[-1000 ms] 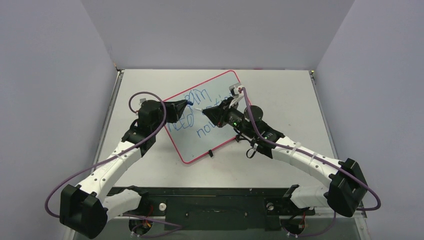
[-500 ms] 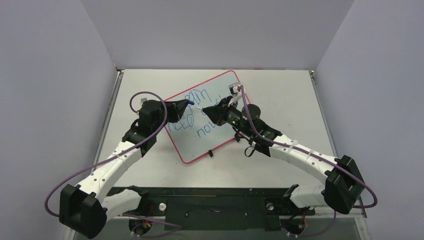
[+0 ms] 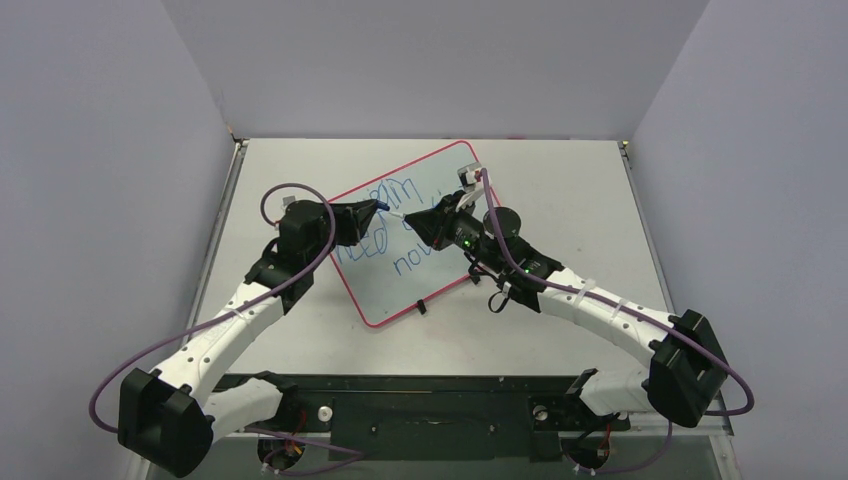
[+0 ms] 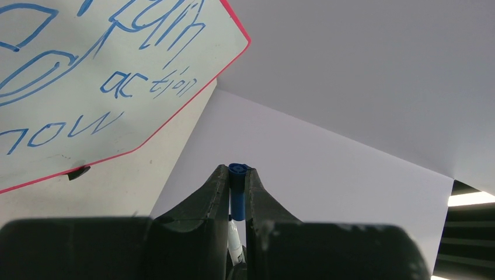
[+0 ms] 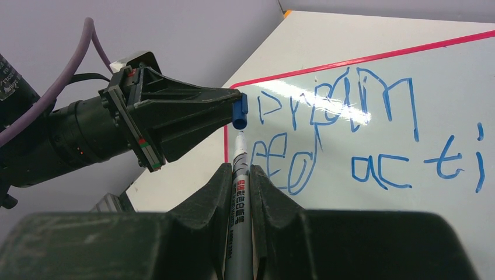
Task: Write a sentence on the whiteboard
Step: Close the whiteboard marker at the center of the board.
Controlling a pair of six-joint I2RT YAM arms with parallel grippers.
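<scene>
The whiteboard (image 3: 440, 175) with a thin red rim lies tilted on the table, and it also shows in the right wrist view (image 5: 408, 99) and the left wrist view (image 4: 70, 70). Blue handwriting (image 5: 350, 111) fills it in three rows. My left gripper (image 3: 374, 207) is shut on the blue marker cap (image 4: 237, 189). My right gripper (image 3: 412, 219) is shut on the grey marker (image 5: 239, 204). The marker's tip (image 5: 239, 142) points left at the cap (image 5: 239, 112), just right of it, above the board's left part.
A small black clip (image 3: 422, 306) sits on the board's near edge; another clip shows in the left wrist view (image 4: 78, 172). Grey walls enclose the table on three sides. A black rail (image 3: 430, 395) runs along the near edge between the arm bases.
My right gripper has moved the marker a little left, toward the cap in the left gripper. The left gripper has shifted slightly right.
</scene>
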